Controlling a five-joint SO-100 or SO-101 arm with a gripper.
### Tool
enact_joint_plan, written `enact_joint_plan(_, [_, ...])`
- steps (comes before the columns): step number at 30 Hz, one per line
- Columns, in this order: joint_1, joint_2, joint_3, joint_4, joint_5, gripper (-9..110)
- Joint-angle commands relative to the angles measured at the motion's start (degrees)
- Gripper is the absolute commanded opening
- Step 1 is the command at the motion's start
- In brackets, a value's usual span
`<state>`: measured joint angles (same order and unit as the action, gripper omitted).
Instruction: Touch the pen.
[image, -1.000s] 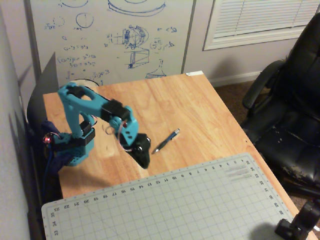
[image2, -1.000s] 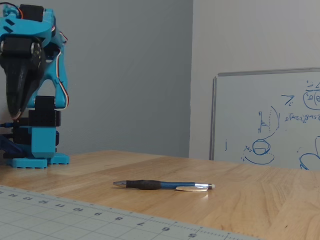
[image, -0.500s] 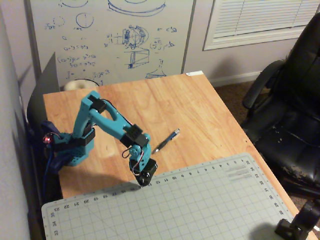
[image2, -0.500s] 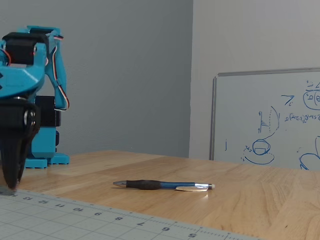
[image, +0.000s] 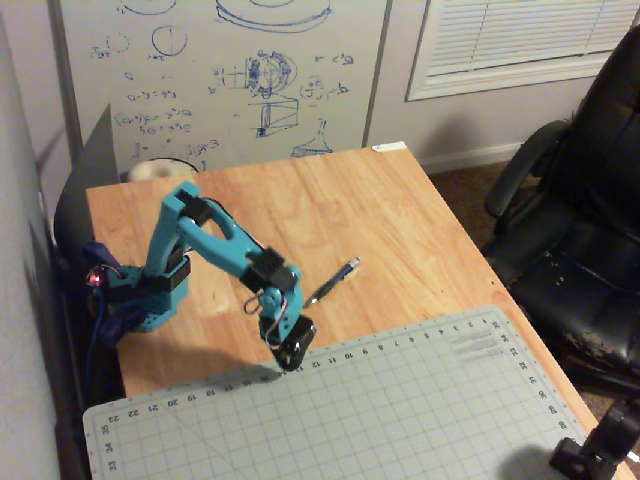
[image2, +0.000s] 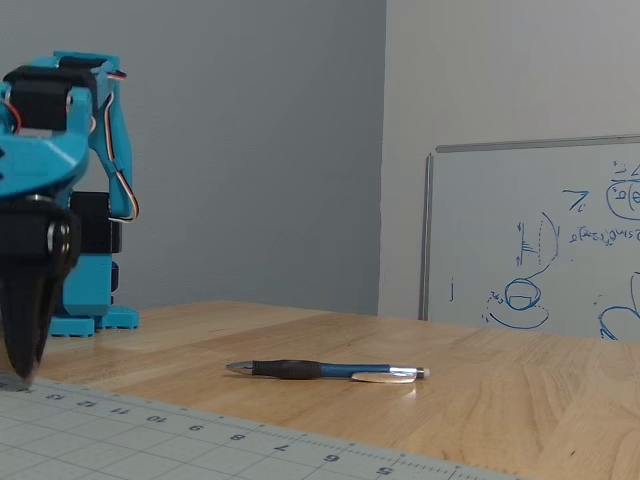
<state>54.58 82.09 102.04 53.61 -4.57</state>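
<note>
The pen (image: 333, 282) lies on the wooden table (image: 400, 220), slim and dark with a bluish end, slanting up to the right. In the low fixed view the pen (image2: 320, 371) lies flat with its black grip to the left. My gripper (image: 288, 360) is black, on a blue arm, and points down at the table near the cutting mat's edge, to the lower left of the pen and apart from it. In the low fixed view the gripper (image2: 22, 368) hangs at the far left with its fingers together and empty.
A grey-green cutting mat (image: 400, 410) with a ruler edge covers the table's near part. The arm's base (image: 140, 300) stands at the table's left. A whiteboard (image: 220, 80) leans at the back. A black office chair (image: 580, 230) stands at the right.
</note>
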Motion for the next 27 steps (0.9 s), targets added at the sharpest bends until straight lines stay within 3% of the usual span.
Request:
enact_joint_plan(1, [0.3, 17.1, -3.5, 0.3, 0.6, 0])
enact_joint_plan(19, [-0.6, 22.1, -1.6, 0.2, 0.8, 0])
enact_joint_plan(27, [-12.0, 22.6, -1.0, 0.3, 0.8, 0])
